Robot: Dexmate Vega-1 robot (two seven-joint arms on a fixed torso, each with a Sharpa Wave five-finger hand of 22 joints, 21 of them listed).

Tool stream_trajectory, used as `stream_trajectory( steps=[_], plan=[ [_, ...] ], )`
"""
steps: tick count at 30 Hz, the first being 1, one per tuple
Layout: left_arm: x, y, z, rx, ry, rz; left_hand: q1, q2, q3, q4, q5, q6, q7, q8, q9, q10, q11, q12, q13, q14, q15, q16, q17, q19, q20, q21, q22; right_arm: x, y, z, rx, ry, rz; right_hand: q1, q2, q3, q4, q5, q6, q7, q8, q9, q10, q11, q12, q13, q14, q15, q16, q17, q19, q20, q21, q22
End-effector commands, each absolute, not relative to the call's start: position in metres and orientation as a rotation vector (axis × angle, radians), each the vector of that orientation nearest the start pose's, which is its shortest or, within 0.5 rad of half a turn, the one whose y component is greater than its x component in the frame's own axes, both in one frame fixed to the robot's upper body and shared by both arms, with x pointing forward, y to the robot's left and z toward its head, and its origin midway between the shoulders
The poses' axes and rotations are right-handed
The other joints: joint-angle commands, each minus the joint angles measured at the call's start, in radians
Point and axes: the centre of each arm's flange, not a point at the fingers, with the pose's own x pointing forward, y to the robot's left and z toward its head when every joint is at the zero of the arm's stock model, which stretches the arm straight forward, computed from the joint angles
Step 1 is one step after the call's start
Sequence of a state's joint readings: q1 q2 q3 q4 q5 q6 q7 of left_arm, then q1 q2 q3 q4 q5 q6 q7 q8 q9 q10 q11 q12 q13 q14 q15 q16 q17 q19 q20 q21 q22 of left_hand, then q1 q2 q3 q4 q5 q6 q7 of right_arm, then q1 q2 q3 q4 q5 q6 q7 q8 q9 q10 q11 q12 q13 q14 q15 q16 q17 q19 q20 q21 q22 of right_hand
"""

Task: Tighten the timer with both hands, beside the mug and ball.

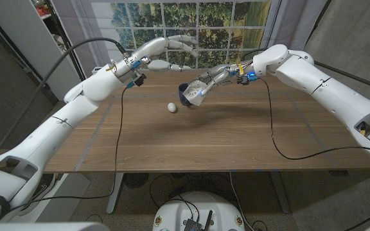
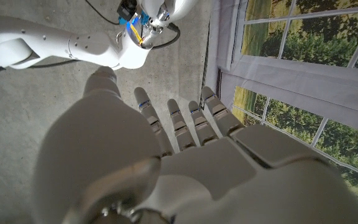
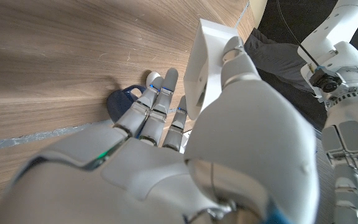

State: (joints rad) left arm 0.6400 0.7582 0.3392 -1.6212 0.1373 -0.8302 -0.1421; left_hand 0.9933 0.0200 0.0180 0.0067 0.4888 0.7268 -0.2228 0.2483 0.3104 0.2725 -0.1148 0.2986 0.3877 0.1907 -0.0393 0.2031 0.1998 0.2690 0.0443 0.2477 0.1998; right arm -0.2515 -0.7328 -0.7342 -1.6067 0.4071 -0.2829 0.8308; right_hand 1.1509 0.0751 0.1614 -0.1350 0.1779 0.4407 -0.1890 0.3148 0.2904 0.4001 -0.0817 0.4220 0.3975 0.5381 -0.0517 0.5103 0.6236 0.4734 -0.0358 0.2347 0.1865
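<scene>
Right hand (image 1: 205,86) grasps timer (image 3: 209,65) between thumb and fingers (image 3: 160,102), above the far tabletop (image 1: 204,138), over mug (image 1: 188,96); ball (image 1: 171,107) near. Left hand (image 1: 175,54), fingers spread, empty, hovers just beyond: must close in.

One white timer (image 3: 207,68), one dark blue mug (image 1: 186,95), one white ball (image 1: 171,108), one wooden table (image 1: 204,138)

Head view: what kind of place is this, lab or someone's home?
Likely a robot lab or test cell: a bare wooden table with loose cables across it, grey curtains, and a printed window-and-trees backdrop behind.
</scene>
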Motion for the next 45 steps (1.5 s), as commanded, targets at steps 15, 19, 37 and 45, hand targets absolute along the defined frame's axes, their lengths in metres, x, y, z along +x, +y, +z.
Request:
stream_trajectory(
  steps=[15, 19, 37, 45],
  plan=[
    [0.509, 0.218, 0.160, 1.378, -1.431, -0.343, 0.118, 0.022, 0.010, -0.052, 0.036, 0.045, 0.000, -0.001, -0.017, 0.000, -0.040, -0.006, 0.005, -0.028, -0.076, -0.004, 0.001, -0.014, -0.007, -0.009, -0.003, 0.570, -0.166, 0.161, -0.882, -0.355, 0.978, -0.060, 0.070, 0.010, 0.006, 0.006, 0.019, 0.012, 0.002, 0.003, 0.059, -0.029, 0.108, 0.227, 0.021, -0.177, 0.000, 0.010, 0.005, 0.011, -0.004, 0.000],
    [0.513, 0.215, 0.160, 1.354, -1.422, -0.367, 0.133, 0.027, 0.009, -0.057, 0.039, 0.065, 0.001, 0.002, -0.020, 0.005, -0.053, -0.005, 0.006, -0.026, -0.078, -0.002, 0.001, -0.010, -0.013, -0.008, -0.003, 0.569, -0.167, 0.163, -0.894, -0.352, 0.995, -0.054, 0.071, 0.012, 0.002, 0.006, 0.018, 0.009, 0.001, 0.003, 0.061, -0.033, 0.108, 0.227, 0.023, -0.180, 0.001, 0.014, 0.004, 0.009, -0.004, 0.000],
    [0.510, 0.213, 0.159, 1.316, -1.384, -0.469, 0.167, 0.037, -0.001, -0.069, 0.045, 0.141, 0.002, 0.021, -0.024, 0.026, -0.059, -0.001, 0.006, -0.018, -0.086, 0.002, 0.001, 0.008, -0.034, -0.002, -0.003, 0.557, -0.159, 0.167, -0.947, -0.361, 1.011, -0.038, 0.077, 0.021, -0.005, 0.006, 0.018, -0.001, -0.003, 0.003, 0.057, -0.047, 0.104, 0.232, 0.021, -0.179, -0.001, 0.023, -0.001, 0.006, -0.006, 0.000],
    [0.507, 0.215, 0.161, 1.384, -1.350, -0.502, 0.180, 0.036, -0.005, -0.075, 0.046, 0.147, 0.001, 0.020, -0.023, 0.017, -0.056, -0.006, 0.006, -0.026, -0.082, -0.001, 0.001, 0.008, -0.037, -0.003, -0.003, 0.552, -0.155, 0.164, -0.951, -0.370, 1.001, -0.037, 0.078, 0.023, -0.005, 0.004, 0.017, -0.002, -0.005, 0.003, 0.057, -0.047, 0.102, 0.232, 0.020, -0.178, -0.004, 0.026, -0.002, 0.006, -0.007, 0.000]
  ],
)
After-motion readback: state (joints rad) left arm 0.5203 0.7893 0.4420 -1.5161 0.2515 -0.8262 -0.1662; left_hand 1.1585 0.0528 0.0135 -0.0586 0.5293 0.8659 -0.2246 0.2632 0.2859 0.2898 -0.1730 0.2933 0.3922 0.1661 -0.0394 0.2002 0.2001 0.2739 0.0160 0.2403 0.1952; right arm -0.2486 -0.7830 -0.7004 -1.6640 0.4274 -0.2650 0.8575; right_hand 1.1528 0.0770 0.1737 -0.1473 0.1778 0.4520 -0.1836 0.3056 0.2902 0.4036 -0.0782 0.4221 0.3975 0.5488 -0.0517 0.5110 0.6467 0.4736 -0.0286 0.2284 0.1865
